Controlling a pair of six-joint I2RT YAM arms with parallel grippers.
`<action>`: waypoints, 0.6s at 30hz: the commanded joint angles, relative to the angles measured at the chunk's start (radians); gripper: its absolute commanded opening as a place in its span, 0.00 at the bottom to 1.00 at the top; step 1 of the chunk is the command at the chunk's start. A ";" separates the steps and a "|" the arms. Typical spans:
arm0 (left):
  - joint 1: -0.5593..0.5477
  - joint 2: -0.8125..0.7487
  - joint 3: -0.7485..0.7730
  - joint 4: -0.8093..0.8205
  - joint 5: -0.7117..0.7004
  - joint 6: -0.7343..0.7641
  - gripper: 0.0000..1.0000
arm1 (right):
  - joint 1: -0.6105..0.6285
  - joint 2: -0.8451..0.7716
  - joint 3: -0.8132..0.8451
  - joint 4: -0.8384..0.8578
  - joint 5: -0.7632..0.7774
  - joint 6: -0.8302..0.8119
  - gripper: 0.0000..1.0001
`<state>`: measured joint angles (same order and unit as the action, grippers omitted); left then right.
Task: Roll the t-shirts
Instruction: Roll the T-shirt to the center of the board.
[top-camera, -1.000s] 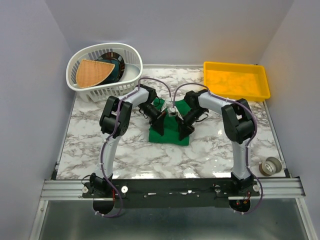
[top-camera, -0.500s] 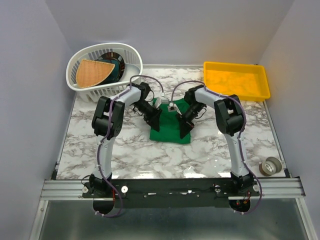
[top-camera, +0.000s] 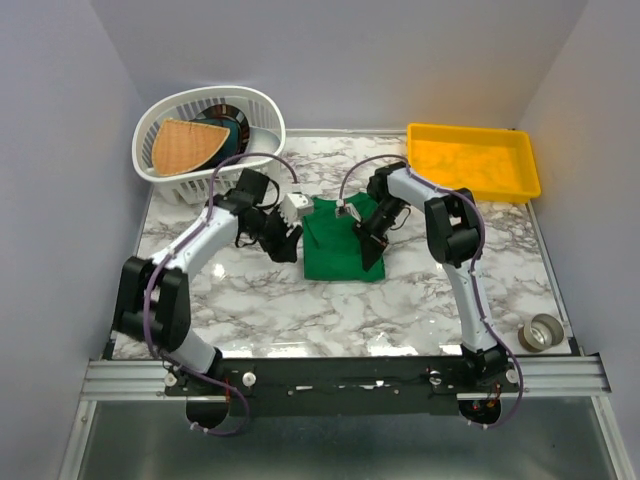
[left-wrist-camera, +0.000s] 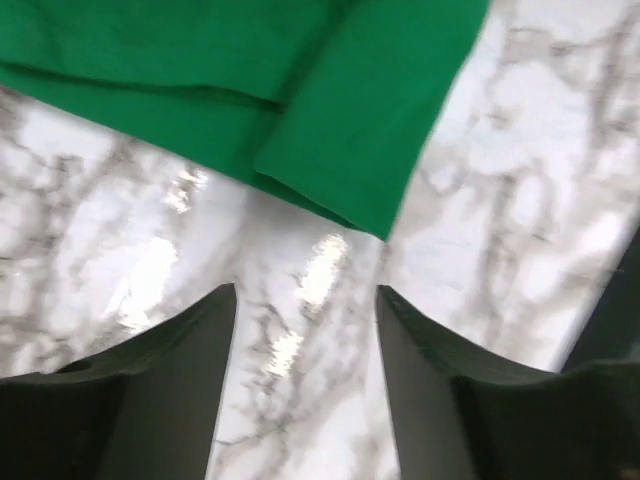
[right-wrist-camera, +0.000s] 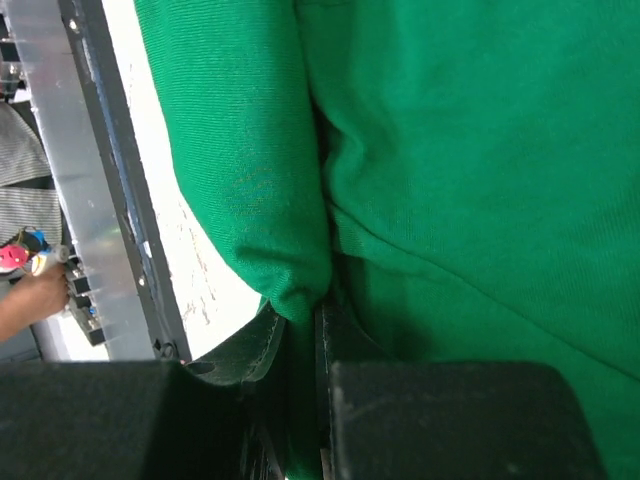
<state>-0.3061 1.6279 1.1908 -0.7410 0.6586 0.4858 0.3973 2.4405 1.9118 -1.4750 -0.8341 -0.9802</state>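
Upper left of the overhead view, the white basket (top-camera: 262, 150) sits at the far corner of the marble table (top-camera: 300, 310), a tan fan-shaped piece and something dark inside it

My left gripper (top-camera: 285, 240) is just beside the left edge of the green t-shirt (top-camera: 338, 255), left of centre in the frame. On my left wrist camera the gripper (left-wrist-camera: 305, 295) has its jaws parted, bare marble showing between the two dark fingers (left-wrist-camera: 170, 400) and nothing held. The t-shirt (left-wrist-camera: 350, 130) fills the top of that frame, a folded corner pointing down toward the gap, clear of the fingers

Centre frame, the t-shirt lies bunched into a folded block on the table, between my two grippers

My right gripper (top-camera: 371, 252) is down on the shirt's right side. On the right wrist camera, the gripper (right-wrist-camera: 318, 320) has its jaws nearly together, a rolled lip of the t-shirt (right-wrist-camera: 470, 150) pinched between them, cloth filling most of the frame

Upper right, a yellow tray (top-camera: 470, 160) at the far corner. Lower right, a small metal cup (top-camera: 543, 332) near the table's edge
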 joint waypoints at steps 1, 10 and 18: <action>-0.164 -0.248 -0.281 0.331 -0.273 0.132 0.72 | -0.012 0.068 0.030 -0.051 0.171 0.008 0.18; -0.507 -0.441 -0.744 1.080 -0.617 0.352 0.88 | -0.012 0.075 0.033 -0.050 0.170 0.029 0.19; -0.633 -0.238 -0.832 1.382 -0.752 0.522 0.85 | -0.012 0.083 0.038 -0.050 0.170 0.040 0.20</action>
<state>-0.9047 1.2999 0.4053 0.3599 0.0196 0.8688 0.3973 2.4584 1.9438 -1.4860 -0.8143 -0.9115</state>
